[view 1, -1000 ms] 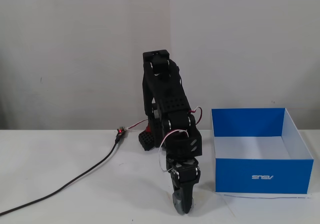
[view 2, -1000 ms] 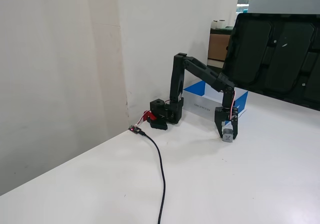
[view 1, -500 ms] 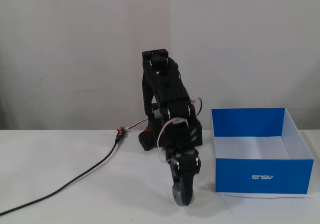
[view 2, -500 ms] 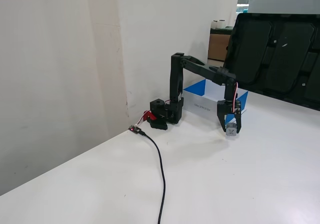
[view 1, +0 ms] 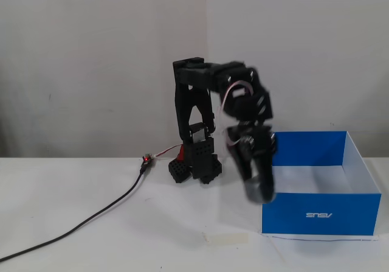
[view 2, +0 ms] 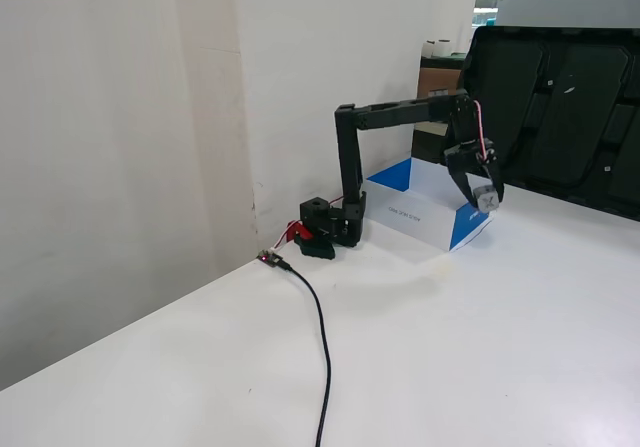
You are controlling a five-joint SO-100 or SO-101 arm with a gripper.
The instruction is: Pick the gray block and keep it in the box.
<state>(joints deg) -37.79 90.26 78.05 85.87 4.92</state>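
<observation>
Tool (view 2: 487, 199) clamps gray block (view 2: 486, 197) between fingertips, raised above table (view 2: 480, 347), at near corner of blue ASUS box (view 2: 420, 205). In other fixed view tool (view 1: 260, 190) blurred, just beside box (view 1: 322, 214) left wall. Black cable (view 2: 322, 337) well apart.

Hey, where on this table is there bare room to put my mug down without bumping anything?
Most open is the tabletop right of the black cable in a fixed view, in front of the box. Left of the cable is also bare, up to the wall. It is crowded around the arm's base, and where the pincer, holding the gray block, hangs at the box's corner.
</observation>
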